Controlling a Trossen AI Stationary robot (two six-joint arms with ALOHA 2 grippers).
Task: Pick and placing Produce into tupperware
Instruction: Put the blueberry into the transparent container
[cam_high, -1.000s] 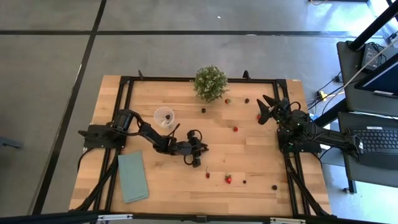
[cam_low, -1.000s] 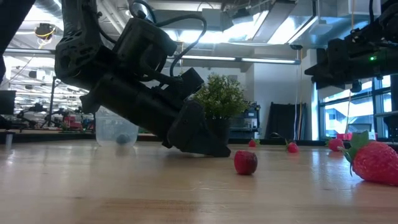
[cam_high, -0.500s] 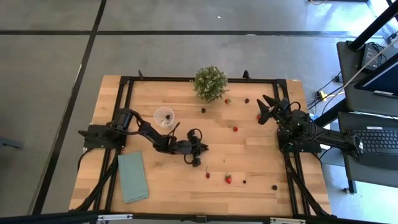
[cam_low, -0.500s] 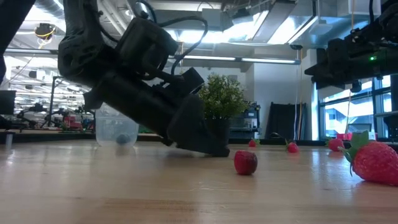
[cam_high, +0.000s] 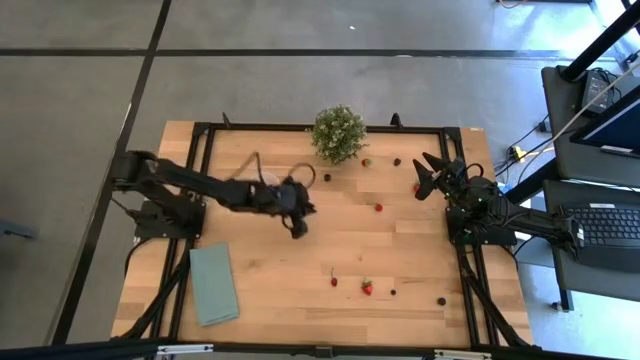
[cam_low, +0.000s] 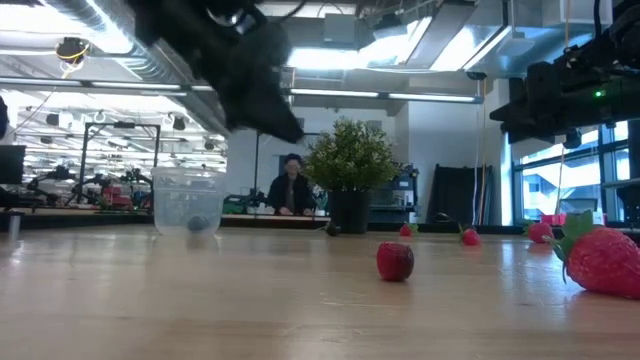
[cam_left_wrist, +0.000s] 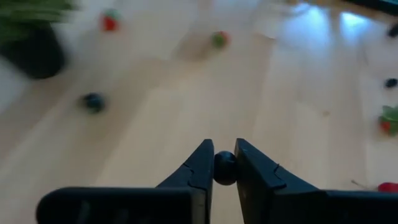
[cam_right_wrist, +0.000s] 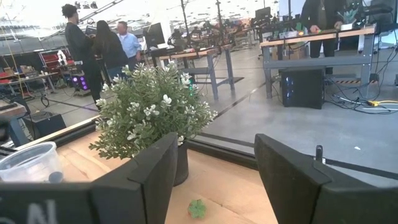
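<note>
On the bench (cam_high: 400, 250), the potted plant (cam_high: 338, 133) stands at the middle of the far edge, with the tupperware (cam_low: 187, 201) to its left, under the left arm. The left gripper (cam_high: 297, 226) hangs above mid-bench, a dark berry (cam_left_wrist: 224, 168) between its jaws. The right gripper (cam_high: 427, 177) waits by the right edge. Produce (cam_high: 367, 288) lies scattered toward the right, and the cloth (cam_high: 213, 284) lies near the front left.

You have a small dark round berry (cam_left_wrist: 224, 168) pinched between the left gripper's (cam_left_wrist: 224, 167) fingertips, raised off the wood. The small clear plastic cup with a whitish rim (cam_low: 187, 203) stands upright near the potted plant, a dark berry inside. Tiny red strawberry pieces (cam_high: 367, 288) and dark berries (cam_high: 441, 300) lie scattered across the tabletop.
</note>
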